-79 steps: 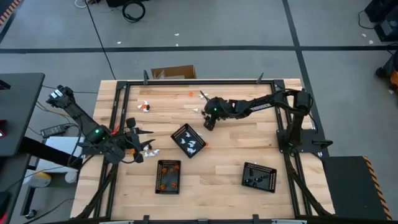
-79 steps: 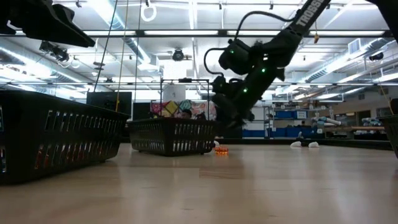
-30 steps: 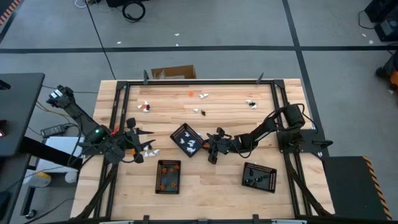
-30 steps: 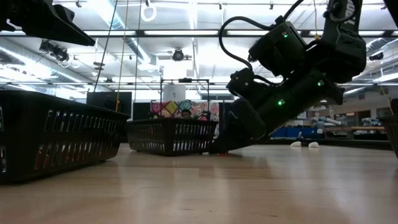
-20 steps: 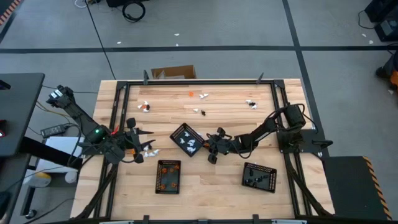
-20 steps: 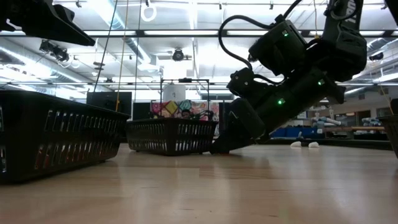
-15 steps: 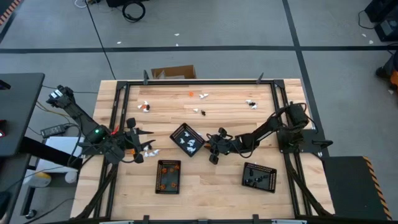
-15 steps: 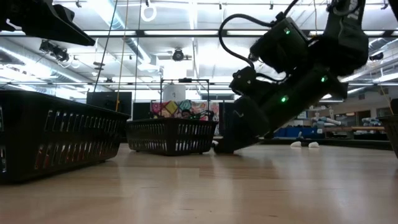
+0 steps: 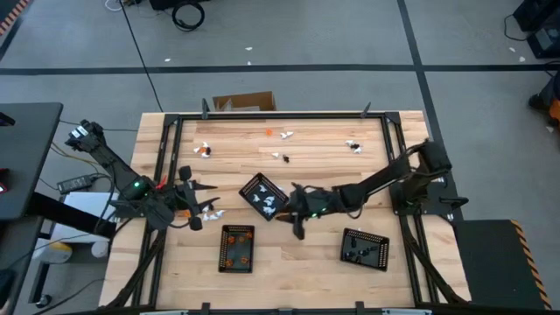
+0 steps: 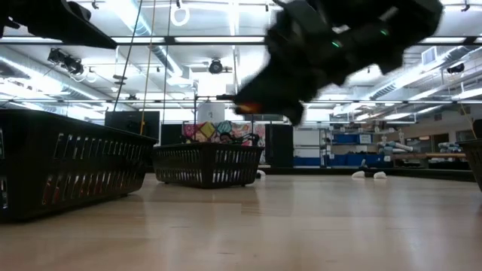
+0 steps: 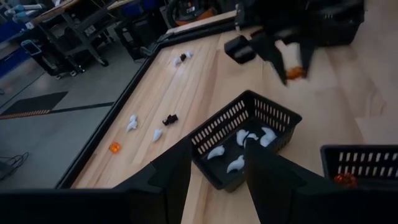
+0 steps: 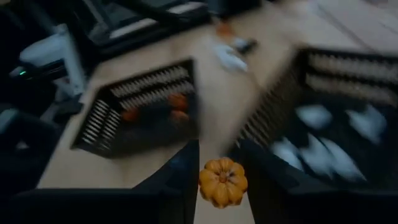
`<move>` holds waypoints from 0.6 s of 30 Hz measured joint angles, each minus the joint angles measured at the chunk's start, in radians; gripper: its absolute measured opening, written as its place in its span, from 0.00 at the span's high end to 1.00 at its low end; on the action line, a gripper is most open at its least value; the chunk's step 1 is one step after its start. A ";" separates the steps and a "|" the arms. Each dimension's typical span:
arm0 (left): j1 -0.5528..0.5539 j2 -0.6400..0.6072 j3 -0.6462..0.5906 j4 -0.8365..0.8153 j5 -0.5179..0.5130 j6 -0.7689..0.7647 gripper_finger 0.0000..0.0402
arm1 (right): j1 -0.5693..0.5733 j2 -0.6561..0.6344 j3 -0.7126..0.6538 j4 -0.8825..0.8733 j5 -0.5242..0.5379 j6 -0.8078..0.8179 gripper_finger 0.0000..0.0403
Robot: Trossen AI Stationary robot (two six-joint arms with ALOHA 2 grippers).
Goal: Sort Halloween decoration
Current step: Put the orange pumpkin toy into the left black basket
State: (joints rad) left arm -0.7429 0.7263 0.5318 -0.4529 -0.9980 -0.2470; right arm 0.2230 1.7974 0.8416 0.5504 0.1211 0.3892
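My right gripper [image 9: 296, 224] is shut on a tiny orange pumpkin [image 12: 222, 183] and hovers between the tray of white pieces [image 9: 264, 197] and the tray of orange pieces [image 9: 236, 247]. The left wrist view shows it too, the right gripper [image 11: 291, 67] with the orange piece. My left gripper [image 9: 199, 208] waits open near the table's left edge, beside a few white pieces [image 9: 210, 213]. A third tray [image 9: 363, 248] holds black pieces. Loose pieces [image 9: 280, 157] lie on the far half of the table. My right gripper pinches the orange pumpkin [image 12: 214, 179] between its two fingers, one on each side. The fingers [image 10: 252, 102] slant down toward the table's left. The pumpkin is lifted clear of the table, above the height of the tray walls.
Loose pieces lie near the far left [image 9: 203, 149], far middle [image 9: 285, 135] and far right [image 9: 353, 145]. A black frame [image 9: 166, 140] rims the table. A cardboard box [image 9: 245, 102] sits beyond the far edge. Bare wood lies between the orange and black trays.
My right gripper was low, fingertips at the tabletop just right of the white tray. It has risen clear with the orange piece and swung toward the table's left and near side, toward the orange tray. The left arm kept still.
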 joint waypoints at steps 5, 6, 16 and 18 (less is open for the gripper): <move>0.000 0.000 0.000 0.045 0.000 0.007 0.61 | 0.030 0.174 0.276 -0.048 -0.069 -0.156 0.72; 0.000 0.000 0.000 0.051 0.000 0.006 0.61 | 0.031 0.206 0.333 -0.071 -0.092 -0.181 0.72; 0.000 0.000 0.000 0.074 0.109 -0.013 0.61 | -0.019 0.444 0.661 -0.169 -0.386 -0.266 0.71; 0.000 0.000 0.000 0.075 0.157 -0.028 0.61 | -0.027 0.468 0.695 -0.197 -0.390 -0.261 0.69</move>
State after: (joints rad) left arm -0.7429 0.7261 0.5320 -0.3776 -0.8412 -0.2747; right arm 0.1962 2.2656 1.5364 0.3537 -0.2692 0.1280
